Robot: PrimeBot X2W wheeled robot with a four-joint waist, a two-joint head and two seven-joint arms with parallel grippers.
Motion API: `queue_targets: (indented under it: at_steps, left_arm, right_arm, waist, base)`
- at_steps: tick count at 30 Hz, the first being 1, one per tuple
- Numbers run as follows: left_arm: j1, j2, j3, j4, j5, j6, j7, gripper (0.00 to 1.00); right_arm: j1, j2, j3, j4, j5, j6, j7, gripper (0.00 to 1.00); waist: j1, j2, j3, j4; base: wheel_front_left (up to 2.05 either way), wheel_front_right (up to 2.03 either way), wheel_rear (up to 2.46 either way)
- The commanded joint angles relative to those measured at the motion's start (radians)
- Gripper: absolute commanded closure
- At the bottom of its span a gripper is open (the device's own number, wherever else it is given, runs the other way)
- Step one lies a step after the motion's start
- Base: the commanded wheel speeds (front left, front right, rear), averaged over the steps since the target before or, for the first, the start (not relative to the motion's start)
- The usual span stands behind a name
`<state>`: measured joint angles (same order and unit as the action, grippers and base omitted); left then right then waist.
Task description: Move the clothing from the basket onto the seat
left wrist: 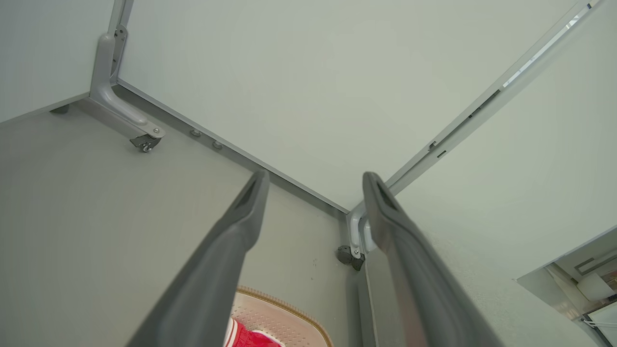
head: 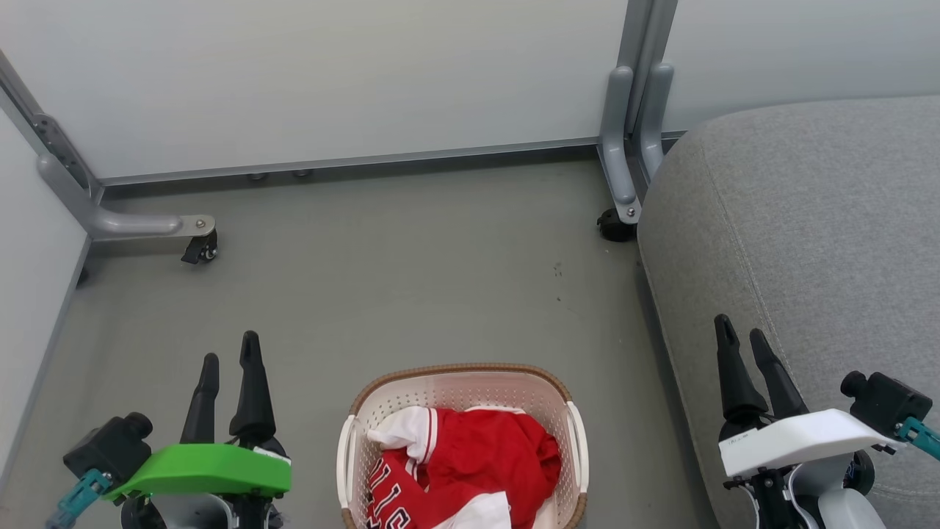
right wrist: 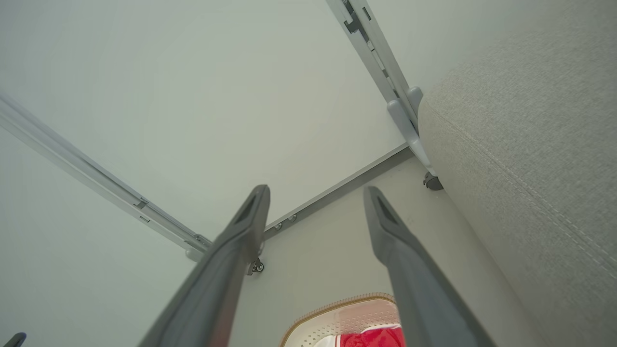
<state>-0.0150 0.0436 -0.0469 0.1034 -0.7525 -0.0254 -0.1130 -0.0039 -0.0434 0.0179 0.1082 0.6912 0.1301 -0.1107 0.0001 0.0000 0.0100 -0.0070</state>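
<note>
1. Basket: The basket [head: 460,370] stands on the grey floor [head: 411,272] at 6 o'clock in the head view, cut off by the bottom edge of the frame. It is cream-white, perforated, and has a brown woven-look rim.

2. Clothing: The clothing [head: 488,452] lies bunched inside the basket. It is red fabric with white trim, and part of a black-and-white print shows at its 7 o'clock edge. None of it lies on the seat.

3. Seat: The seat [head: 822,242] is a large light grey cushion with stitched seams, occupying the 3 o'clock side of the head view. Its rounded edge lies near the basket, with a strip of floor between them.

4. Left gripper: The left gripper [head: 230,348] hangs at 8 o'clock over bare floor, beside the basket and apart from it. Its fingers are spread wide and hold nothing.

5. Right gripper: The right gripper [head: 740,328] hangs at 4 o'clock, over the seat's near edge. Its fingers are likewise spread wide and hold nothing.

6. Surroundings: Pale partition panels [head: 330,81] on grey frames close off the 12 o'clock side. One caster [head: 200,253] sits at 10 o'clock.
</note>
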Motion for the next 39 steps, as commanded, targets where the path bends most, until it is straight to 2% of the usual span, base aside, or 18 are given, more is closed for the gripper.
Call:
queue_targets:
  at_steps: [1, 15, 39]
  left_arm:
    - [-0.001, 0.006, -0.006, -0.014, 0.03, 0.005, -0.01, 0.0]
    - [0.011, 0.007, -0.043, -0.036, 0.194, -0.006, -0.047, 0.0]
    - [0.031, 0.008, -0.085, -0.035, 0.374, 0.004, -0.102, 0.0]
  right_arm:
    - [0.002, -0.005, 0.006, -0.018, -0.034, 0.001, -0.012, 0.0]
    - [0.012, -0.006, 0.017, -0.053, -0.187, 0.001, -0.05, 0.0]
    - [0.039, -0.008, 0.072, -0.084, -0.388, 0.001, -0.106, 0.0]
  waist:
    - [-0.0001, 0.0, 0.001, 0.0]
    - [-0.0001, 0.0, 0.0, -0.005]
    - [-0.0001, 0.0, -0.01, -0.004]
  base:
    - [0.0, 0.0, 0.0]
    - [0.0, 0.0, 0.0]
    - [0.0, 0.0, 0.0]
